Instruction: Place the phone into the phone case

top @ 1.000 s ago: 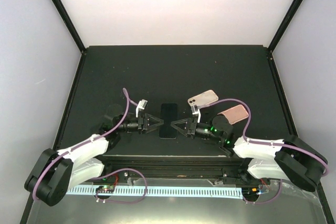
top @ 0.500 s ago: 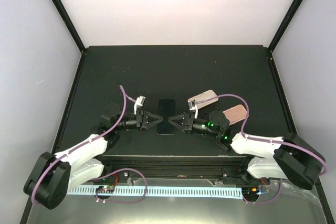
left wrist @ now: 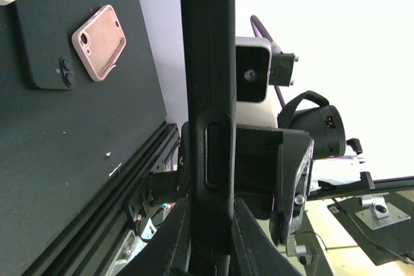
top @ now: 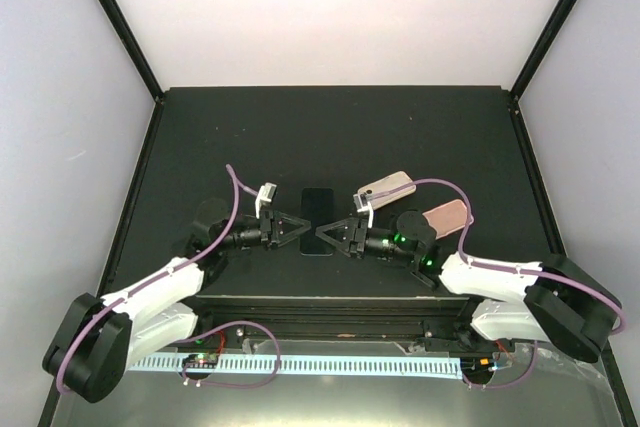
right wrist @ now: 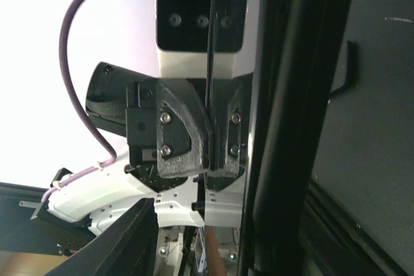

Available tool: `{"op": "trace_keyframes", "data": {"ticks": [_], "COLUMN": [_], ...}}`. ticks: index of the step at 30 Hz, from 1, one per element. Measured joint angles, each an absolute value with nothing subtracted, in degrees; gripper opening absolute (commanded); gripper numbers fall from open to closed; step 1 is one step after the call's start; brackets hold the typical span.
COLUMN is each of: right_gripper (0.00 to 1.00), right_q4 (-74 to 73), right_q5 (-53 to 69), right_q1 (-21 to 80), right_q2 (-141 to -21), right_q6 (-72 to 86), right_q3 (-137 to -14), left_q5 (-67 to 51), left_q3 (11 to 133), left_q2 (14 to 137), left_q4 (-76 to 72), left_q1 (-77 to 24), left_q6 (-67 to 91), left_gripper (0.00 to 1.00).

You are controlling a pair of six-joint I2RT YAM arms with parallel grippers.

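while i hold the phone: it sits flat in the air above the table, near the front, between the two arms.
left gripper: clenched on the phone's left edge, fingers pinching its two faces.
right gripper: released, at the phone's right edge; the one finger i can see fully stands clear of it, the other is partly hidden.
cases: pale case and pink case lie on the table to the right, apart from the phone and close to the right arm; i cannot tell which one fits.
risk, slip: one narrow edge pinch carries the whole phone; i judge it could droop or twist out on a fast swing.
risk, knock: the right arm reaches close past both cases and could shove them when it moves.
risk, seating: a tilted phone could catch a case lip and push the loose case along.
edges: front rail just below both grippers; left, right and back table edges well away.
open room: a wide stretch of table behind the phone; tight at the front.
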State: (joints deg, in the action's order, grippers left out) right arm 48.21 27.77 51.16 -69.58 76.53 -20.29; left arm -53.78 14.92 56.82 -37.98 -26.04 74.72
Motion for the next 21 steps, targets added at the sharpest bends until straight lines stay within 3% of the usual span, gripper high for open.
{"op": "trace_keyframes", "data": {"ticks": [6, 10, 14, 18, 21], "right_gripper": [0.44, 0.26, 0.02, 0.01, 0.01], "right_q4": [44.88, 42.17, 40.62, 42.15, 43.7], "right_q5": [28.64, 28.47, 28.08, 27.99, 27.9], "right_q1": [52.4, 52.62, 52.69, 52.73, 52.8], "right_q2": [-69.41, -68.31, -67.29, -66.46, -66.48], "right_q6": [75.88, 75.37, 75.22, 76.4, 76.51], "right_q3": [-20.93, -20.88, -20.43, -19.84, -19.31], "left_q5": [-52.34, -51.86, -51.88, -52.4, -52.66], "left_q3": [14.92, 14.92, 14.94, 15.33, 15.62], "left_q2": [56.47, 56.73, 56.99, 57.36, 57.32], "left_q4": [-36.88, -36.91, -36.86, -37.85, -37.65], "left_q1": [-26.13, -26.37, -26.68, -26.76, -26.83], "left_q6": [74.17, 73.93, 73.69, 72.93, 72.62], "left_gripper": [0.02, 0.02, 0.02, 0.02, 0.19]}}
